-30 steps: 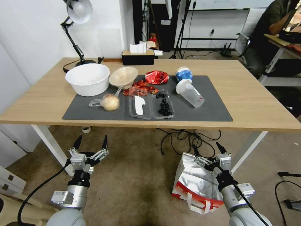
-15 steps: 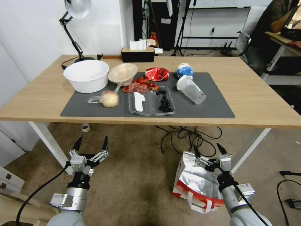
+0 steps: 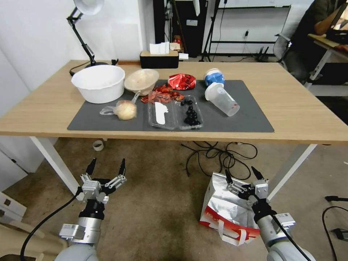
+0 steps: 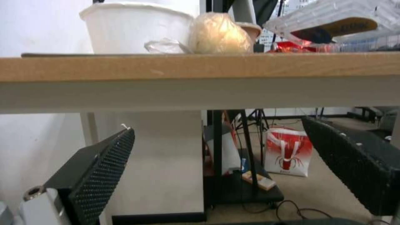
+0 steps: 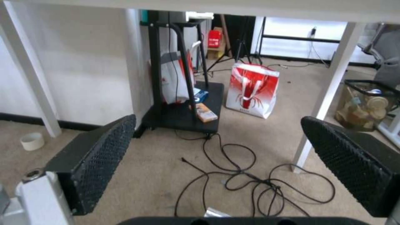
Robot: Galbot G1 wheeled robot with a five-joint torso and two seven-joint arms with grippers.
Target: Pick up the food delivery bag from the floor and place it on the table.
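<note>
The left gripper (image 3: 106, 169) is held level just below tabletop height near the left table leg, jaws spread wide and holding nothing. On the table (image 3: 301, 112), from left to right, sit a big white bowl (image 3: 98, 82), a tan bowl (image 3: 141, 81), a clear tray (image 3: 175, 116) with dark berries in its right half and a white piece in its left half, and a tipped clear cup (image 3: 222, 103) that looks empty. The bag (image 3: 226, 208) stands on the floor on the right, near the robot, its foil top open; what is in it cannot be seen. The right gripper (image 3: 242, 174) is right above the bag's top, jaws spread and holding nothing. I think it should go down slowly, grab a strap or the rim firmly, and lift the bag straight up so it does not tip.
</note>
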